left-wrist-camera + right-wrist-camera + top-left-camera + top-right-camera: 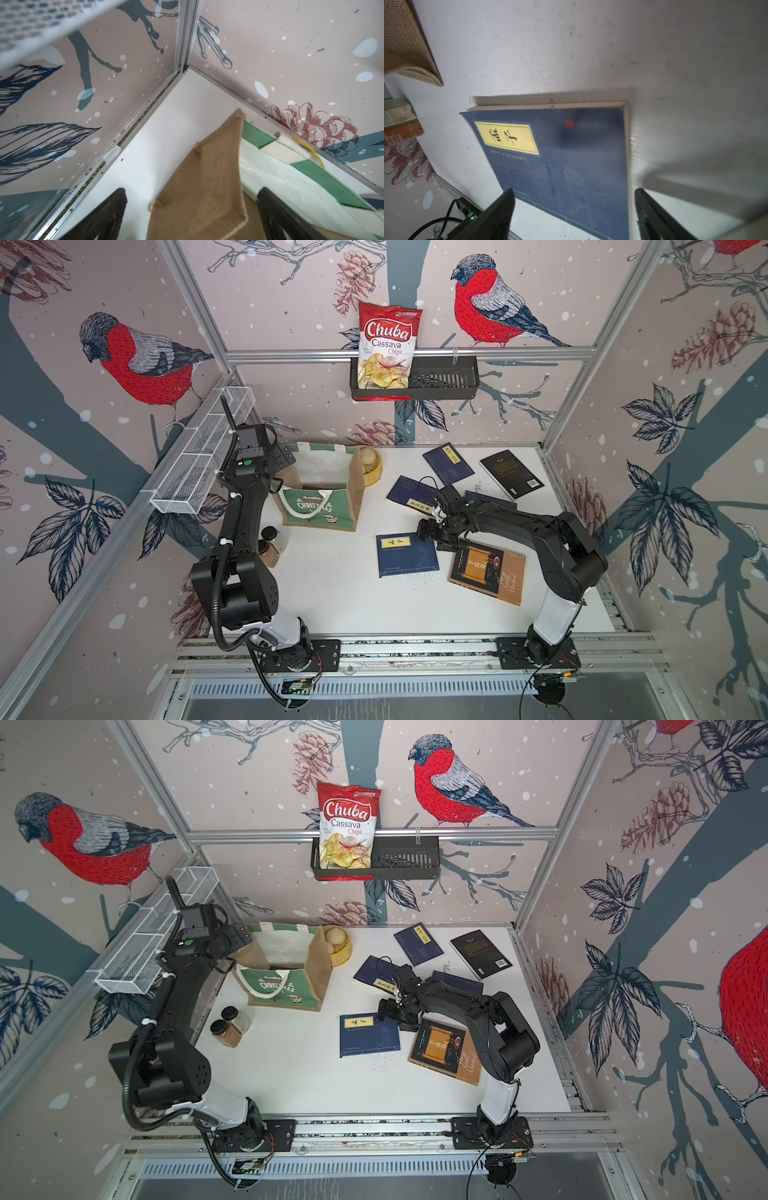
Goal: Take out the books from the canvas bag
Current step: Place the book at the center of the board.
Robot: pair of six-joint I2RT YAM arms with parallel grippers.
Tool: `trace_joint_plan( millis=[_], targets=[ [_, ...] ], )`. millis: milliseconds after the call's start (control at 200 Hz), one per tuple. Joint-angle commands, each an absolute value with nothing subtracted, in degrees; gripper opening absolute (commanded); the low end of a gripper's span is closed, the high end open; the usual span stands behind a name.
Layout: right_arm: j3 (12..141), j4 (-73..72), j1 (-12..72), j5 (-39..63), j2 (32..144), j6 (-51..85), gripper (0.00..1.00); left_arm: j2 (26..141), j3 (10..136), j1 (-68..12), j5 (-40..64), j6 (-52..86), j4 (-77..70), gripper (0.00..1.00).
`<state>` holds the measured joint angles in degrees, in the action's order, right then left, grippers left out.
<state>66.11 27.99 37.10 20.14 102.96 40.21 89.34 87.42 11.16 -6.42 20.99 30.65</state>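
Both spread wide, empty: left hand point(192, 193) astride canvas bag point(324, 512) wall, right hand point(574, 191) over navy book point(581, 155) edge.

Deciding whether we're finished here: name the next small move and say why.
Probably draw the left tool back off the bag. Its jaws stand open astride the jute side wall, six books lie on the table, the right tool is open above a navy one, and only white lining shows inside the bag.
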Motion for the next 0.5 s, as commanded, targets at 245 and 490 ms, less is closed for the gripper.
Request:
trace_joint_plan(
  millis=[245, 490],
  targets=[
    [68.8, 33.5, 34.5, 9.8, 94.8, 39.6, 0.9, 78.9, 84.9, 9.6, 0.6, 21.3, 30.7, 0.99],
    [65.1, 27.9, 30.3, -3.4, 89.3, 39.0, 0.97, 67.3, 74.6, -0.9, -2.8, 22.3, 33.2, 0.98]
  ],
)
